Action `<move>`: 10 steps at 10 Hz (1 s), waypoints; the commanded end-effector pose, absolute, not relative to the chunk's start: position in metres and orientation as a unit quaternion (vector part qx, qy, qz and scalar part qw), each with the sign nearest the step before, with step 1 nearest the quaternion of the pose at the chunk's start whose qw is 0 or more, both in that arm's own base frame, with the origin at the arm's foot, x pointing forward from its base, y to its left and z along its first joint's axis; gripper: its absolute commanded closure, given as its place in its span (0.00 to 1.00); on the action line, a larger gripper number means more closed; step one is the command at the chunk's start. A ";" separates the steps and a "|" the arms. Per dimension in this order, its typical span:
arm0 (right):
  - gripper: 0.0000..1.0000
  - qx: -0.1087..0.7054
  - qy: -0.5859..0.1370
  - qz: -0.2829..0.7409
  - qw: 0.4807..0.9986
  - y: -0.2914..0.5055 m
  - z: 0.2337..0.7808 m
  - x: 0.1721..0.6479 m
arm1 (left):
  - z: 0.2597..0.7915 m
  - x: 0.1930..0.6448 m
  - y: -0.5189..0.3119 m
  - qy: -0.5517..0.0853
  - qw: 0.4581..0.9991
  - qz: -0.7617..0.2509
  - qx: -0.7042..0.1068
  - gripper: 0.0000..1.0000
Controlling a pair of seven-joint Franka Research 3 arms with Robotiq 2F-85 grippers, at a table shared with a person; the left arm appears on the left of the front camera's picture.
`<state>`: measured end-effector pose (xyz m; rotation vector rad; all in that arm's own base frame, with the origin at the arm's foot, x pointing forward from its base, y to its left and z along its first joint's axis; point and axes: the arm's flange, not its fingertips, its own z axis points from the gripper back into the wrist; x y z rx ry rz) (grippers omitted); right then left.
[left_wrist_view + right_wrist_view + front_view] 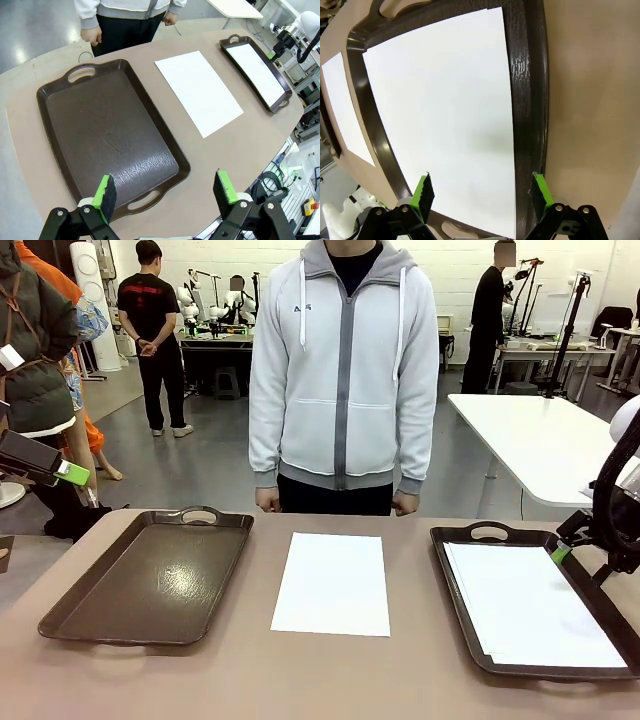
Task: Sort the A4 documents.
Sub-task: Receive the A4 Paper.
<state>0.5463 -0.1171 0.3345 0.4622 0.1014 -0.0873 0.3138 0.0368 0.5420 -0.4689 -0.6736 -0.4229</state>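
Observation:
One white A4 sheet (333,583) lies flat on the table between two dark brown trays. The left tray (150,580) is bare. The right tray (489,532) holds a stack of A4 sheets (530,605). My left gripper (62,472) hovers open, high off the table's left edge. In the left wrist view it (165,191) looks down over the bare tray (107,135) and the loose sheet (200,92). My right gripper (563,548) hangs open above the right tray's far right rim. In the right wrist view it (482,194) straddles the stacked sheets' (450,115) edge and the rim (525,100).
A person in a grey hoodie (343,370) stands at the table's far edge, hands (266,501) at their sides. Bare tabletop (300,680) runs along the near edge. A white table (545,440) stands behind on the right.

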 end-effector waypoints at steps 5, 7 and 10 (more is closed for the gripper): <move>0.00 0.231 0.053 -0.040 0.971 -0.117 0.334 0.546 | 0.541 0.314 0.038 -0.326 0.891 -0.210 -0.235 0.00; 0.00 0.231 0.053 -0.040 0.971 -0.117 0.334 0.546 | 0.541 0.314 0.038 -0.326 0.891 -0.210 -0.235 0.00; 0.00 0.119 -0.054 0.013 0.991 -0.087 0.365 0.502 | 0.541 0.314 0.038 -0.326 0.891 -0.210 -0.235 0.00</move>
